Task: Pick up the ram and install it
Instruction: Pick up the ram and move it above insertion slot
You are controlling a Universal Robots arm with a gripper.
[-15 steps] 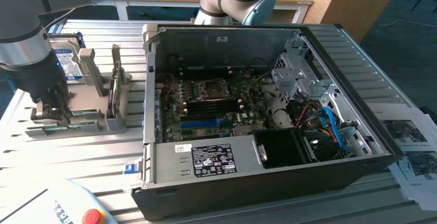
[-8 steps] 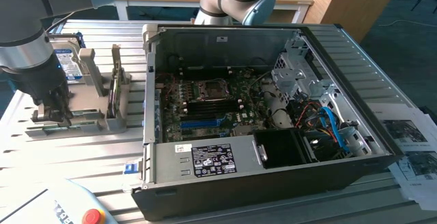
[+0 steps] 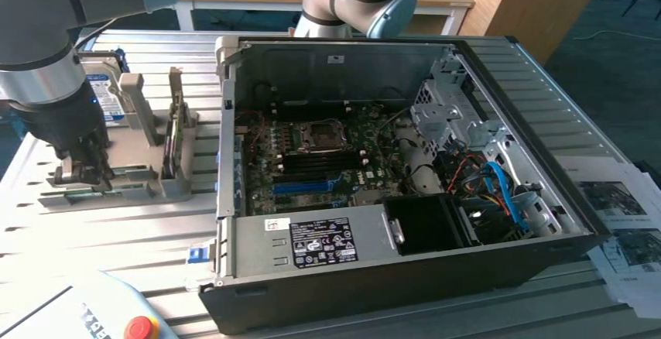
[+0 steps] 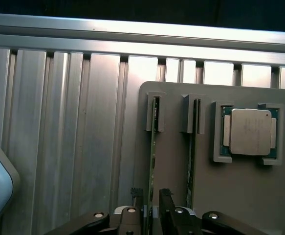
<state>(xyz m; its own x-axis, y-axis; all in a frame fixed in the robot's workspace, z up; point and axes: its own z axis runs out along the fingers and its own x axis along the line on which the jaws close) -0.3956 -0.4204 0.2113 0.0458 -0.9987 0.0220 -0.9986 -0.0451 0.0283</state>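
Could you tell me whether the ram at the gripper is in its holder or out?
In: the ram stands on edge, slotted into the grey holder, gripper around it.

The thin green circuit-board ram stick [image 4: 153,156] stands in a plain grey plastic holder block [image 4: 176,171]. The ribbed silver aluminium table [image 4: 59,147] shows long parallel stripes. Inside the black metal computer case [image 3: 413,277] I see a dark green motherboard [image 3: 357,157], a long blue plastic slot [image 3: 305,187] and bright blue cables [image 3: 504,192].

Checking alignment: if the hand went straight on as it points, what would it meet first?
Probably the ram, standing on edge in the grey holder, between the open jaws of the hand; depth is unclear.
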